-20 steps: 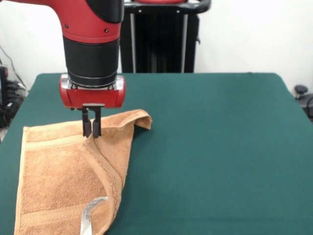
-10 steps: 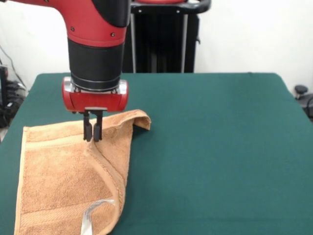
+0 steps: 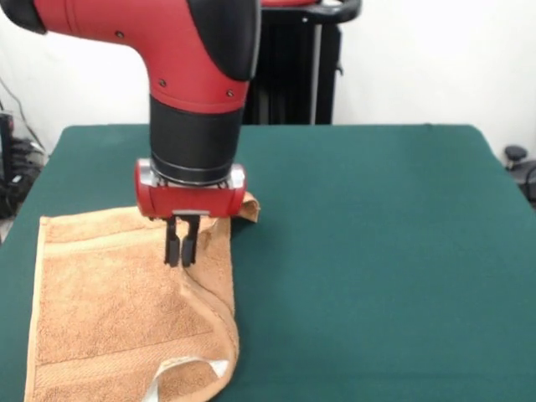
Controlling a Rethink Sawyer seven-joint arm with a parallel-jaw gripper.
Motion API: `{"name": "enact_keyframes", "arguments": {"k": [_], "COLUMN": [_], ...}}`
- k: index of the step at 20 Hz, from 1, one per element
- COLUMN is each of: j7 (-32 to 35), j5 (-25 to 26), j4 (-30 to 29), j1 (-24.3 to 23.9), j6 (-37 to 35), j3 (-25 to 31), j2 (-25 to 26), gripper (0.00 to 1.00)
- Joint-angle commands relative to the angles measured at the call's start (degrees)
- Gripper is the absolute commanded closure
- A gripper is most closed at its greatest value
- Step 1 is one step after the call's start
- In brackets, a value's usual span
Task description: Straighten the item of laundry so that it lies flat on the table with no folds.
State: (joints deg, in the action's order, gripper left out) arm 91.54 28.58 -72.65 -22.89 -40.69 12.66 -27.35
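The orange-tan towel, the item of laundry, lies at the left of the green table in the front view. Its right side is folded over along a raised ridge that runs from below my gripper down to the bottom edge. A white label curls up at the lower right corner. A folded corner pokes out behind the arm's red wrist. My gripper points straight down and is shut on the ridge of the towel's fold.
The red and black arm comes down over the towel's upper right part. A black stand rises behind the table's far edge. Cables hang off the left side.
My gripper has moved right and toward the camera, dragging the folded edge with it. The fold has shifted right and the label corner has slid lower and rightward.
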Motion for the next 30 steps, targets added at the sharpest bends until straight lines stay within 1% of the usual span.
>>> {"name": "enact_keyframes", "arguments": {"k": [1, 6, 15, 18, 20, 23, 25, 30], "j7": [14.04, 13.68, 17.22, 18.30, 18.02, 15.75, 16.34, 16.84], "j5": [-1.37, -3.29, -8.26, -9.91, -10.58, -11.77, -12.60, -14.29], "j4": [4.85, 6.71, 10.92, 12.54, 12.53, 13.95, 14.75, 13.82], "j1": [5.00, 6.38, 10.45, 11.81, 12.13, 13.33, 14.25, 15.07], "j6": [4.67, 4.01, 0.91, 1.14, 1.26, -0.19, -0.05, 1.24], "j3": [-1.20, -1.58, -3.42, -4.36, -4.69, -4.79, -5.48, -6.72], "j2": [6.48, 7.63, 10.00, 11.26, 11.39, 12.37, 12.95, 12.75], "gripper": [1.00, 1.00, 1.00, 1.00, 1.00, 1.00, 1.00, 1.00]}}
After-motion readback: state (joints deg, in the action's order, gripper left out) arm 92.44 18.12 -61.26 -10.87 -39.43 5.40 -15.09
